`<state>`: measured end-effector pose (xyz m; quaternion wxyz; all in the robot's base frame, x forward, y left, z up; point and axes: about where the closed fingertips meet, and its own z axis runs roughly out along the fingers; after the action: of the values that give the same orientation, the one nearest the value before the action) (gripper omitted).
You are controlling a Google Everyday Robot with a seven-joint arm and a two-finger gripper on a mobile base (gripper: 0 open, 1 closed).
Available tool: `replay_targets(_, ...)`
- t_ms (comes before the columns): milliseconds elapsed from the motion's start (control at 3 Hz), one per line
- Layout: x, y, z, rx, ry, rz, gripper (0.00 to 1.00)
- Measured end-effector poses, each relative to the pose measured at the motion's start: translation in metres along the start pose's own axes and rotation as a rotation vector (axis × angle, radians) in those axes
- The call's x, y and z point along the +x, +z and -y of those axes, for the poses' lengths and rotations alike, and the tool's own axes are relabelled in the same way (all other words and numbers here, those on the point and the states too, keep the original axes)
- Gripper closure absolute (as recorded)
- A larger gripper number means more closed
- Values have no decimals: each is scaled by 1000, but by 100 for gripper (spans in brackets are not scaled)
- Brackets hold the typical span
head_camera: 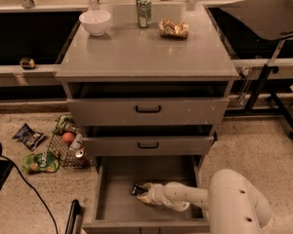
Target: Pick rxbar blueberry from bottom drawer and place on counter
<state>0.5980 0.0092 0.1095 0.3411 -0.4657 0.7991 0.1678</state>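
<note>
Position: the rxbar blueberry (pixel 137 189) lies flat on the floor of the bottom drawer (pixel 118 177), near the middle of the tray and slightly toward its front. The gripper (pixel 147 194) is inside the drawer, low over the floor and touching or just beside the right end of the bar; whether it is closed on the bar cannot be told. The white arm (pixel 185 197) enters over the right front corner of the drawer and runs leftward to the gripper, covering the right part of the tray. The drawer is pulled out well past the two above it, so the bar sits in the open with no overhang above. Bare drawer floor shows to the left of the bar up to the left wall, and behind it up to the middle drawer (pixel 148 145). The top drawer (pixel 147 110) stands slightly out from the cabinet. On the counter (pixel 146 57), a white bowl (pixel 95 21), a green can (pixel 143 5) and a gold-brown snack bag (pixel 174 29) stand along the rear edge, well apart from each other; the middle and front of the top are bare to the front edge. On the ground left of the cabinet stands a wire basket (pixel 66 147), near a blue chip bag (pixel 29 136).
</note>
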Motion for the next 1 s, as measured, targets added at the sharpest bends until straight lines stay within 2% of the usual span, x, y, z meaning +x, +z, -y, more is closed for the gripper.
replay_targets(333,-6,-10,2,8,-24,37,100)
replay_targets(667,-21,-36,21,32,-66,145,100)
replay_targets(1000,-46,-83,42,2,-119,253,100)
